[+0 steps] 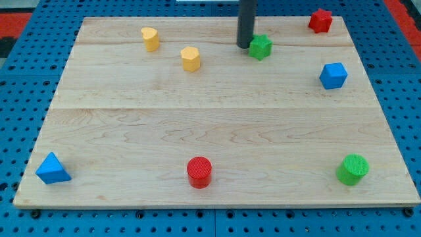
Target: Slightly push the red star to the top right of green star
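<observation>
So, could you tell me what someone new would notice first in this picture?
Probably the dark rod coming down from the view's top, my tip right beside the green star, on its left. Next, the red star sits alone in the wooden board's top right corner. A red cylinder stands out near the bottom edge.

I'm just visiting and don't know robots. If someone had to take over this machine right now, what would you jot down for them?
No end effector here: the arm ends in a rod. My tip sits just to the view's left of the green star, close against it or touching; I cannot tell which.
The red star is at the board's top right corner, up and to the view's right of the green star, well apart from it.
Done: the red star already lies on the correct side.
Left: probably only a small nudge, if any. The tip is beside the wrong block, so bring it round to the red star first.
</observation>
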Robot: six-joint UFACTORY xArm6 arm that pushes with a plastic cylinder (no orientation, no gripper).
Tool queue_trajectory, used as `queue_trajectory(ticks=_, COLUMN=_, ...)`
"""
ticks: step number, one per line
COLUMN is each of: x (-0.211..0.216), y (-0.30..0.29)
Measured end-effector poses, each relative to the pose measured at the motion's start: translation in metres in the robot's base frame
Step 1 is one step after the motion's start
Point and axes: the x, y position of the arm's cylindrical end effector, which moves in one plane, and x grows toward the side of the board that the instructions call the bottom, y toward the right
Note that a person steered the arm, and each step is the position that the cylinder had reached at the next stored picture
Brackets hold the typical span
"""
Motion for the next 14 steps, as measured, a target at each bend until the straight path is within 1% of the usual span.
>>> queue_trajectory(ticks=1, x=-0.002, y=-0.005)
queue_trajectory(ticks=2, x=-0.038, y=-0.023)
queue_trajectory(ticks=3, x=-0.048, y=0.015)
queue_trajectory(ticks=4, x=-0.021, y=0.081)
queue_trajectory(ticks=5, x=-0.011, y=0.172)
queue_trajectory(ticks=6, x=-0.031, y=0.247)
queue_trajectory(ticks=7, x=-0.086, y=0.256)
queue_trajectory(ticks=9, x=-0.087, y=0.255)
queue_trajectory(ticks=10, x=-0.087, y=0.241)
queue_trajectory(ticks=11, x=-0.087, y=0.208)
queue_trajectory(ticks=12, x=-0.087, y=0.159)
queue_trajectory(ticks=13, x=-0.087, y=0.138)
queue_trajectory(ticks=14, x=-0.087, y=0.140)
